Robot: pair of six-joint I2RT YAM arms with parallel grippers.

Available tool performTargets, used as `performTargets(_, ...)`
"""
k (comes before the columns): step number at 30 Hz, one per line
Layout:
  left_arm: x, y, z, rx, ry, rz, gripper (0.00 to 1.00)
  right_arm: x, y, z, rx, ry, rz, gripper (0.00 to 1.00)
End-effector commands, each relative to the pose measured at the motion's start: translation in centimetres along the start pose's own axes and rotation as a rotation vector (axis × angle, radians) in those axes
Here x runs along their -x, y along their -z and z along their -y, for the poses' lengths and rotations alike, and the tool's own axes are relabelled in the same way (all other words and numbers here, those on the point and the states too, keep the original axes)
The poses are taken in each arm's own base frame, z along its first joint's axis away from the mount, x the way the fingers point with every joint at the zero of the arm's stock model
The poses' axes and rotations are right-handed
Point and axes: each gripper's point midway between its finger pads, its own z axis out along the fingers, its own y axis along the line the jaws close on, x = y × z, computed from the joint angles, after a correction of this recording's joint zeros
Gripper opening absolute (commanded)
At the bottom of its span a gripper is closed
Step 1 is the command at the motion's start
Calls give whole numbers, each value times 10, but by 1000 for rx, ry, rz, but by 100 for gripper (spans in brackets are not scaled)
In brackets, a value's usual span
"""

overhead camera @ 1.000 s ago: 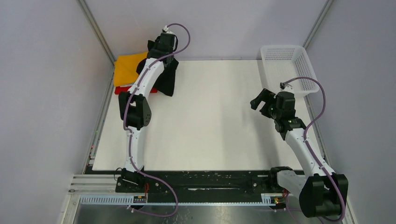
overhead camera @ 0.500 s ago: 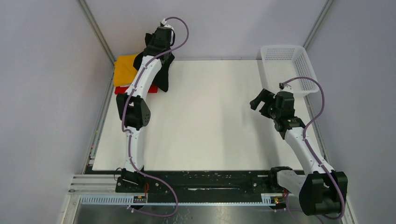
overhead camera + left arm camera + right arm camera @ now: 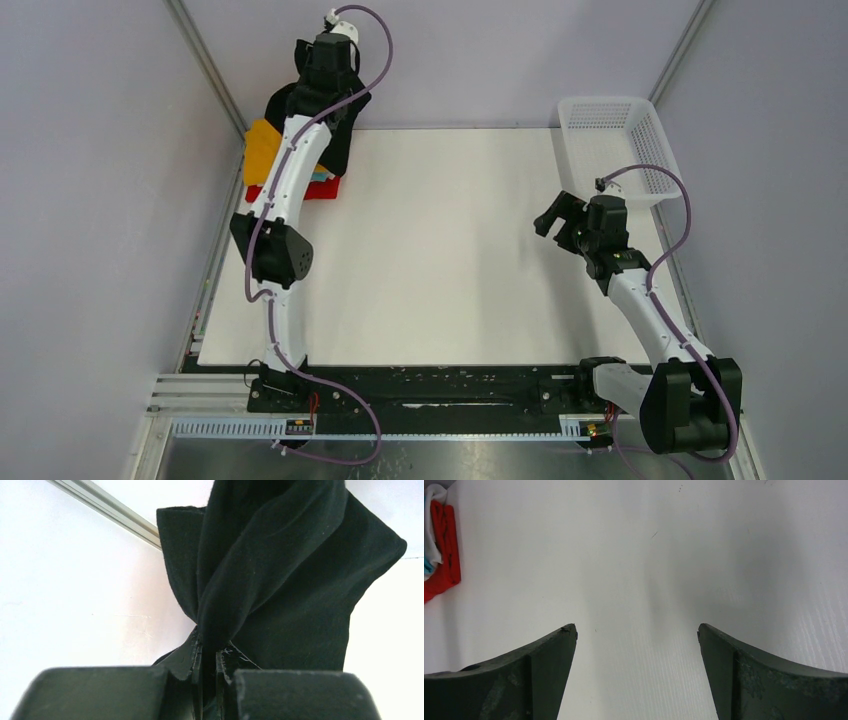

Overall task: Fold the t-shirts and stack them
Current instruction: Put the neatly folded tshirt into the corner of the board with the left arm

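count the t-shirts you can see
5: black shirt pinched in the left fingers; orange, white, light blue, red stacked far-left; others may be hidden.

Folded t-shirts (image 3: 259, 150) far-left — basket (image 3: 606, 100) far-right

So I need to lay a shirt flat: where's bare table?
The white tabletop's wide middle, between the folded orange-and-red shirt stack far left and the white plastic mesh basket far right. Far left is crowded: the left gripper holds the black cloth t-shirt there.
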Motion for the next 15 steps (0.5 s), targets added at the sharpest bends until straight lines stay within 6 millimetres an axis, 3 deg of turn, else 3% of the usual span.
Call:
performTargets(1, 34, 15, -53, 115, 98, 101, 0, 14, -1, -5, 14, 0, 46, 100)
performTargets(15, -35, -67, -46, 140, 126, -25, 0, 12, -4, 0, -15, 4, 27, 99)
